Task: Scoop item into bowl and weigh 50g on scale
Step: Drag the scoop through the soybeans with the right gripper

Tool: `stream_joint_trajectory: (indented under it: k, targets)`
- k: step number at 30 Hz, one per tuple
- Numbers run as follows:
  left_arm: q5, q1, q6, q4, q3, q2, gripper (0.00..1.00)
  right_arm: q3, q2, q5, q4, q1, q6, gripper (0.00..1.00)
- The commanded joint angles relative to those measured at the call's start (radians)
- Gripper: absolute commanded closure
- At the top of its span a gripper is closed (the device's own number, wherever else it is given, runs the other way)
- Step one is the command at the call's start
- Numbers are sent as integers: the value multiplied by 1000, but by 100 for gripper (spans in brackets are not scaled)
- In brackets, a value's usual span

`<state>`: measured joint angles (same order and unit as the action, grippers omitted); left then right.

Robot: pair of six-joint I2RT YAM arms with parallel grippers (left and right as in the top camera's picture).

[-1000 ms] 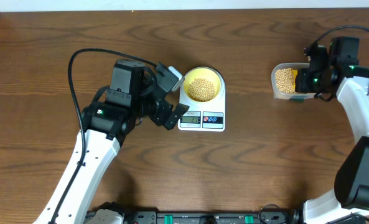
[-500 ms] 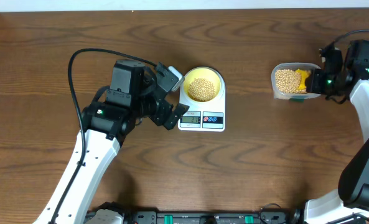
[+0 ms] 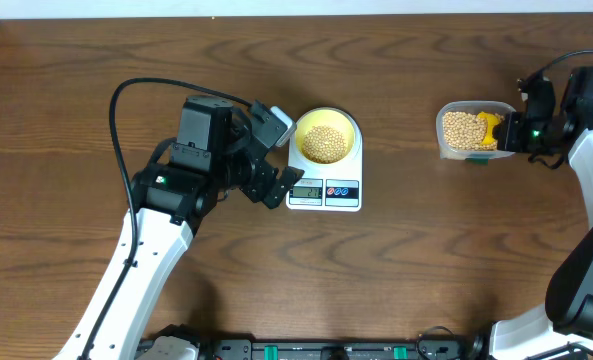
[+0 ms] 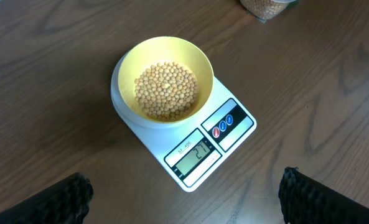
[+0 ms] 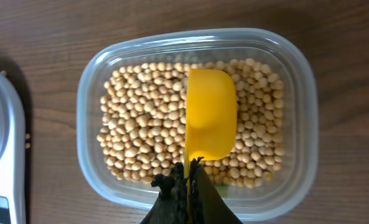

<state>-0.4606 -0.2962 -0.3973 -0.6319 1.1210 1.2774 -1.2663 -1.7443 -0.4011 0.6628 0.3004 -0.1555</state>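
Currently, step: scooping; yellow scoop (image 5: 210,112), clenched by right gripper (image 5: 185,177), is set on soybeans (image 5: 140,127) in clear container (image 5: 88,93).
Next: load to be lifted, carried left to bowl (image 4: 165,42).

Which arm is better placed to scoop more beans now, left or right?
Right. The right claw is shut on the scoop, over the beans in the container. The left claw is open and empty, near the scale.
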Motion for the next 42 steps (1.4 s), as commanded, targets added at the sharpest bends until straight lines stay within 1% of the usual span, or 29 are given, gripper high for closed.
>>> stream_joint_trajectory:
  k: [1,3,6,12,19,33,39,42]
  targets:
    - [9,3,-13,-4,-5,-4,2,11,-9,-63,4,8,-56,99]
    - [9,3,-13,-4,-5,-4,2,13,-9,-66,4,8,-59,99]
    - [9,3,-13,-5,-5,-4,2,19,-9,-85,11,8,-109,99]
    - [9,3,-13,-4,-5,-4,2,27,-42,-100,12,8,-115,99]
    - [9,3,-13,-5,-5,-4,2,27,-153,-254,43,9,-113,99]
    - [9,3,-13,-4,-5,-4,2,27,-150,-258,56,23,-130,99]
    - [9,3,-13,-5,-5,-4,2,27,-150,-370,55,60,-130,99]
    - [9,3,-13,-4,-5,-4,2,27,-150,-393,55,75,-130,99]
